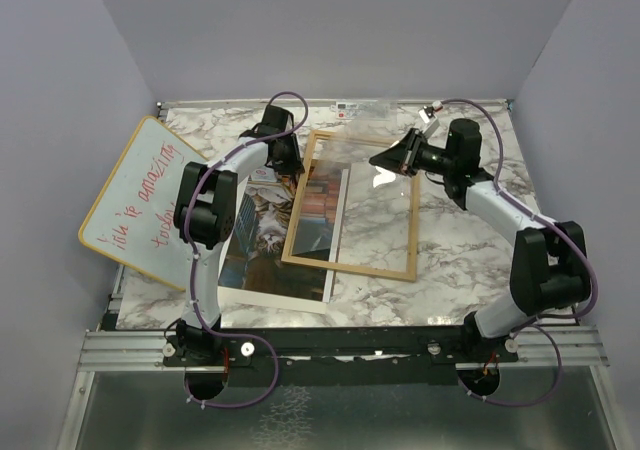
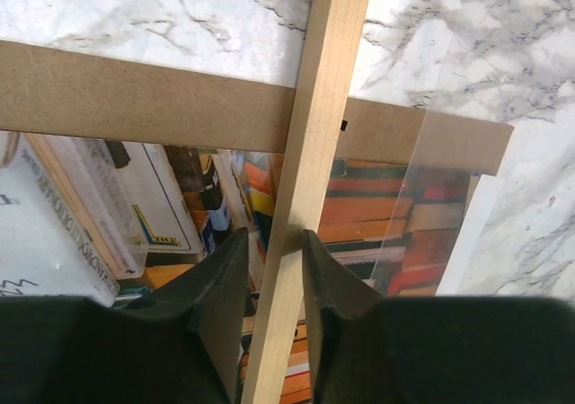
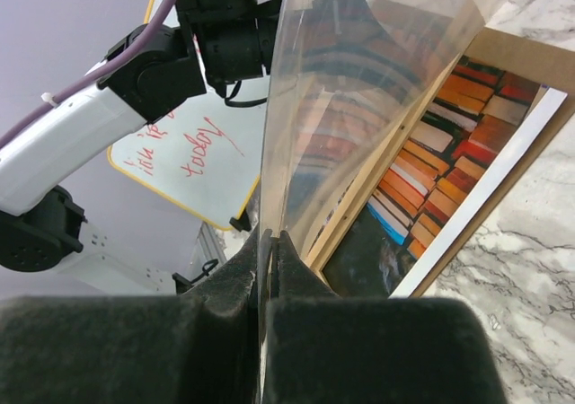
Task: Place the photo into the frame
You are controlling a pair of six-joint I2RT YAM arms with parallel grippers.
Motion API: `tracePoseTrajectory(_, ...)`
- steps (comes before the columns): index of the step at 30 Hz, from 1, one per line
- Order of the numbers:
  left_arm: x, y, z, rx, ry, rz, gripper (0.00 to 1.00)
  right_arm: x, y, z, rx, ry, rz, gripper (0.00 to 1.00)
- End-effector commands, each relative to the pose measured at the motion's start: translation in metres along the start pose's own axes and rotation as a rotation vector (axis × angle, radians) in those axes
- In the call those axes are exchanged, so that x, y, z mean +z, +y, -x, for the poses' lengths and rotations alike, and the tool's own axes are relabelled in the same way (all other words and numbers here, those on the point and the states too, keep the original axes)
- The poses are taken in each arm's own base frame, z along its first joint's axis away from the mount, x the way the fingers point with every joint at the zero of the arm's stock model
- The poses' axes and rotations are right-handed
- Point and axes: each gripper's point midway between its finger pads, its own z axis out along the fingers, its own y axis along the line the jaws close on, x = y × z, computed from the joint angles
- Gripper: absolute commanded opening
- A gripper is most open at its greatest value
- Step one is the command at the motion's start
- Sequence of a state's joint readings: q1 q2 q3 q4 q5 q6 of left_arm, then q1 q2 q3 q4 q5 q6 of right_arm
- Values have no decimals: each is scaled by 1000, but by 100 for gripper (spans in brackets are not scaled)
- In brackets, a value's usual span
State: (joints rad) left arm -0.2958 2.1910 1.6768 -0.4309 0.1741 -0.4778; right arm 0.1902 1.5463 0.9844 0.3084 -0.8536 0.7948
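Observation:
The frame [image 1: 300, 205] of thin light wood lies mid-table, its left part over the photo [image 1: 265, 245], a print of a cat among books. My left gripper [image 1: 288, 158] is at the frame's left bar. In the left wrist view its fingers [image 2: 323, 278] sit either side of the frame's wooden bar [image 2: 310, 153], closing on it. My right gripper [image 1: 380, 160] is shut on the far edge of the clear pane [image 1: 385, 210] and holds it tilted up. The right wrist view shows the thin pane [image 3: 359, 90] pinched at the right gripper [image 3: 271, 238], with the photo [image 3: 449, 144] below.
A brown backing board [image 2: 135, 99] lies under the print's far edge. A whiteboard [image 1: 140, 200] with red handwriting leans at the table's left edge. Grey walls close in the marble table [image 1: 460, 260] on three sides.

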Motion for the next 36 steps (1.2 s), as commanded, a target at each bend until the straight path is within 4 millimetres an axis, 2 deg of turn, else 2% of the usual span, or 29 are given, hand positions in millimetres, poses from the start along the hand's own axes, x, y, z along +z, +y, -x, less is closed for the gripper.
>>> tracePoseTrajectory(1, 16, 17, -17, -16, 53, 42, 26, 5, 12, 8, -84, 12, 50, 1)
tracePoseTrajectory(9, 21, 19, -22, -21, 71, 42, 5, 10, 13, 10, -124, 26, 68, 1)
tracePoseTrajectory(12, 21, 19, -23, -22, 72, 43, 0, 12, 13, 8, -131, 39, 75, 1)
tracePoseTrajectory(18, 20, 21, -20, -23, 66, 49, 0, 13, 16, 8, -157, 53, 76, 1)
tracePoseTrajectory(22, 21, 22, -20, -25, 64, 52, 0, 16, 11, 6, -158, 64, 69, 1)
tracePoseTrajectory(36, 25, 24, -25, -26, 83, 51, 0, 21, -38, -13, -53, 87, -79, 1)
